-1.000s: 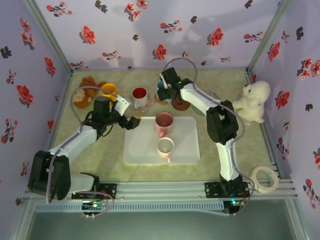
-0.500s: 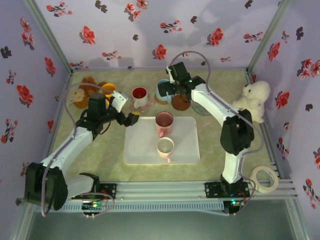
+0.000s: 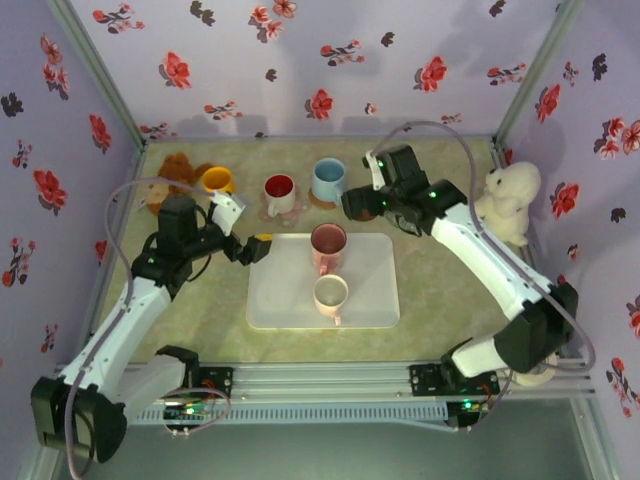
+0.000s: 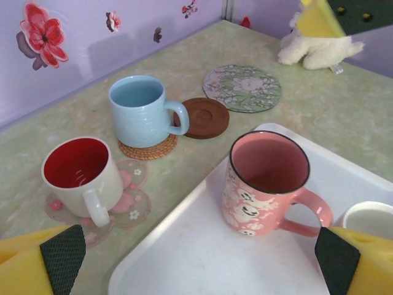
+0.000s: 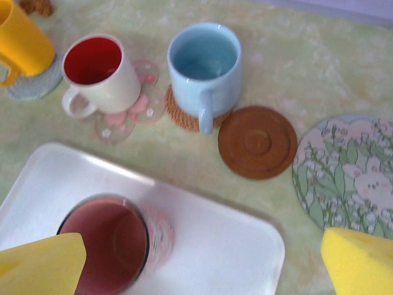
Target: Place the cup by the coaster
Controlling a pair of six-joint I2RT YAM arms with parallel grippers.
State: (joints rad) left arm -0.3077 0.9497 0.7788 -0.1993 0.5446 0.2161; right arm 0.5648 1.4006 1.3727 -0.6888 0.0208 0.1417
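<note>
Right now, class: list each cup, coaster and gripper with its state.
blue cup: upright, empty, on a woven coaster
red-lined cup: upright, empty, on a flowered coaster
yellow cup: upright, on a grey coaster
pink mug: upright, empty, on the tray
brown coaster: bare
left gripper: open, empty
right gripper: open, empty

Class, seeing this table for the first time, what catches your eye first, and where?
A pink mug stands at the far end of the white tray mid-table. Behind it, a yellow cup, a red-lined cup and a blue cup line up on coasters, a bare brown coaster beside the blue one. A white plush toy sits by the right wall.
</note>
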